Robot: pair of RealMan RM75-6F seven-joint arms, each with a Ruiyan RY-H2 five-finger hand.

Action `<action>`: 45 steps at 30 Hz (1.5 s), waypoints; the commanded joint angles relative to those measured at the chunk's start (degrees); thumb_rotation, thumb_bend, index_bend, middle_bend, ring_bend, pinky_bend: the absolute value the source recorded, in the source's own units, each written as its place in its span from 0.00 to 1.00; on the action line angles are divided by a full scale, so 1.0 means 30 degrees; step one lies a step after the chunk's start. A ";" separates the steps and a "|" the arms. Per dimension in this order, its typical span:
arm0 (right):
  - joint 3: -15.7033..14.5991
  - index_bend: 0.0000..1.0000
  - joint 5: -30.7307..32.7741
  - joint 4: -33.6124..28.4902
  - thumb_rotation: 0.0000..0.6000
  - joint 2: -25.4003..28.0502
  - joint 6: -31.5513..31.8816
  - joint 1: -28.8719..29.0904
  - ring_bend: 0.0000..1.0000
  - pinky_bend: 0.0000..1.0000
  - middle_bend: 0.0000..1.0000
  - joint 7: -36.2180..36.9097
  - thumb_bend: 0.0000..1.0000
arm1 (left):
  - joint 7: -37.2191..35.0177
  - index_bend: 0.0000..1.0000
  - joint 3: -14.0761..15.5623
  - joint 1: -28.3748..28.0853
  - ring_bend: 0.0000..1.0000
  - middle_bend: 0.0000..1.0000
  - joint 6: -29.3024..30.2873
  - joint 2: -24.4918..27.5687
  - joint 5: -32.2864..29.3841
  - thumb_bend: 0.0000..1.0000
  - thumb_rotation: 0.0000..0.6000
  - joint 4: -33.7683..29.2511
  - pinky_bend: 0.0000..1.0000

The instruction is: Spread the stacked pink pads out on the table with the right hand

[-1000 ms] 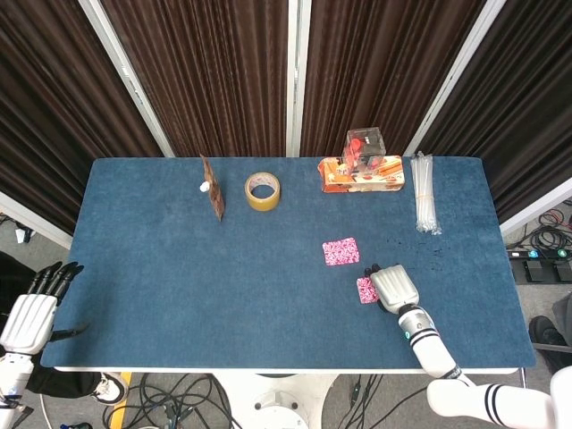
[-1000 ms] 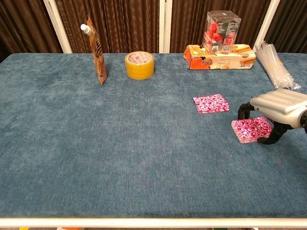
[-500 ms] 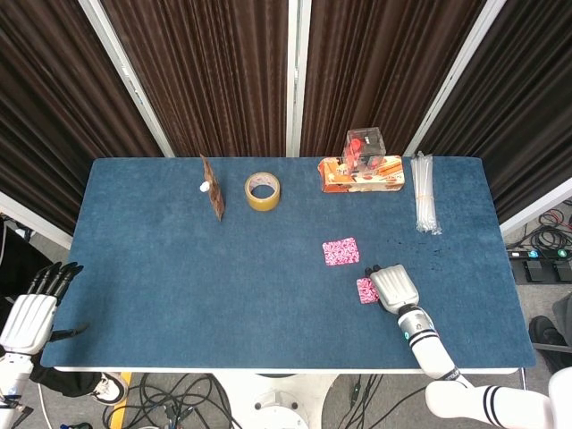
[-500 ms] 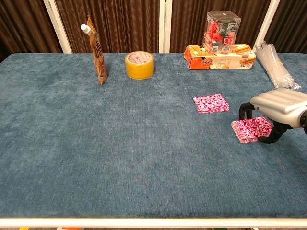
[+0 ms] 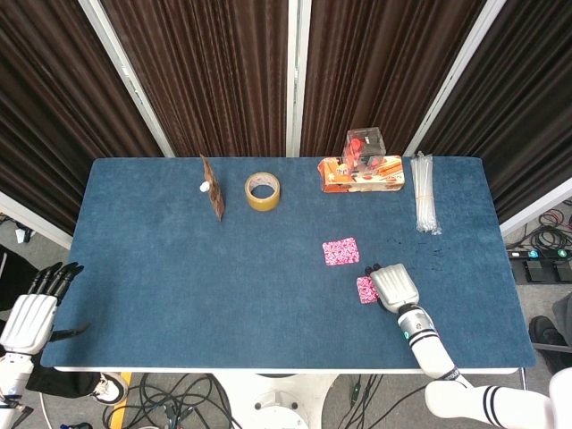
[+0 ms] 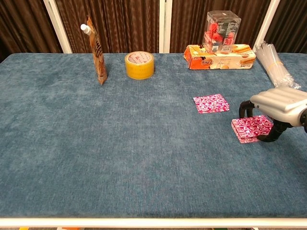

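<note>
Risk is being noted: stack of pads (image 6: 251,129) is being pinched by the curled right hand (image 6: 278,108); several could be lifted together.

Bright, even light from above in both views; shadows soft and short; focus sharp throughout; mild glare on the clear box (image 6: 222,29); curtains (image 5: 206,76) stay dark.
</note>
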 commanded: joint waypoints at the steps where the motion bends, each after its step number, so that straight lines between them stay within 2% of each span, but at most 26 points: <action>1: 0.0029 0.44 0.0032 -0.0060 1.00 0.0049 0.0014 0.0005 0.75 0.80 0.40 -0.0032 0.22 | 0.0001 0.11 0.0006 0.0004 0.00 0.09 0.0013 0.0002 0.0014 0.00 1.00 -0.0001 0.10; 7: 0.0404 0.45 0.0335 -0.0245 1.00 0.0314 0.0030 0.0148 0.75 0.80 0.40 -0.0064 0.22 | 0.0009 0.11 0.0001 -0.0003 0.00 0.09 0.0065 0.0037 0.0061 0.00 1.00 -0.0064 0.10; 13: 0.1255 0.46 0.1629 0.0311 1.00 0.0721 -0.0646 0.0666 0.75 0.80 0.42 0.0037 0.22 | 0.0010 0.11 -0.0004 0.0009 0.00 0.09 0.0096 0.0061 0.0064 0.00 1.00 -0.0096 0.10; 24: 0.2164 0.46 0.2941 0.4021 1.00 -0.0016 -0.1987 0.1505 0.75 0.80 0.42 0.0901 0.22 | 0.0023 0.11 -0.0023 0.0031 0.00 0.09 0.0060 0.0088 -0.0016 0.00 1.00 -0.0066 0.10; 32: 0.2375 0.47 0.2916 0.7151 1.00 -0.1278 -0.3237 0.1933 0.75 0.80 0.40 0.1937 0.22 | 0.0175 0.11 -0.0042 0.0053 0.00 0.09 0.0094 0.0173 -0.0035 0.00 1.00 -0.0184 0.10; 38: 0.2399 0.46 0.2773 0.8459 1.00 -0.1952 -0.3818 0.2044 0.75 0.80 0.37 0.2475 0.22 | 0.0234 0.11 -0.0024 0.0073 0.00 0.09 0.0033 0.0189 -0.0083 0.00 1.00 -0.0207 0.10; 43: 0.2302 0.36 0.2415 0.8487 1.00 -0.1804 -0.3970 0.1926 0.75 0.80 0.29 0.2831 0.21 | 0.0131 0.11 -0.0044 0.0101 0.00 0.09 0.0074 0.0144 -0.0105 0.00 1.00 -0.0110 0.10; 45: 0.2300 0.26 0.2274 0.8196 1.00 -0.1524 -0.4083 0.1852 0.75 0.80 0.23 0.3086 0.18 | 0.0089 0.11 -0.0042 0.0089 0.00 0.09 0.0052 0.0118 -0.0095 0.00 1.00 -0.0060 0.10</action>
